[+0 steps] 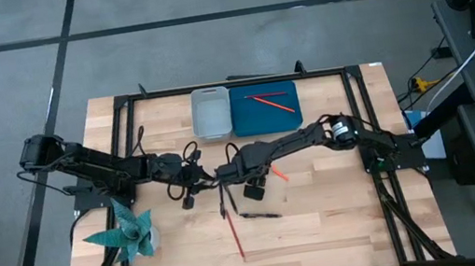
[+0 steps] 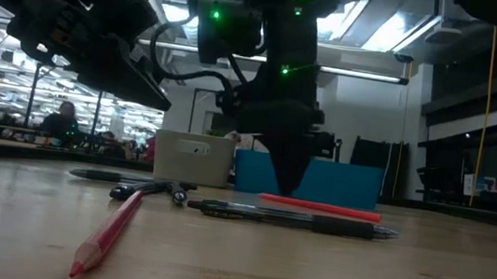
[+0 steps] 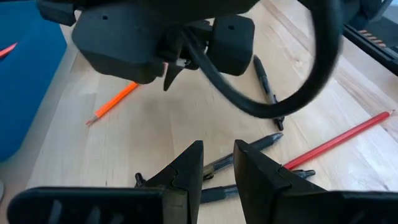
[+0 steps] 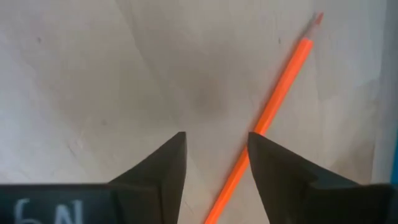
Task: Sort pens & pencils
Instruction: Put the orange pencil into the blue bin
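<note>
From above, my right gripper (image 1: 255, 185) hangs mid-table beside an orange pencil (image 1: 279, 175); a red pencil (image 1: 235, 236) and black pens (image 1: 259, 215) lie nearer the front, two pencils in the blue tray (image 1: 264, 110). My right wrist shows spread fingers, the orange pencil lying loose between them. My left gripper (image 3: 217, 171) hovers parted over pens.

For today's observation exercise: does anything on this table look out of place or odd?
Yes: a teal potted plant sits at the table's left front corner, unrelated to the pens and pencils scattered loose mid-table. Two pencils already lie in the blue tray.
</note>
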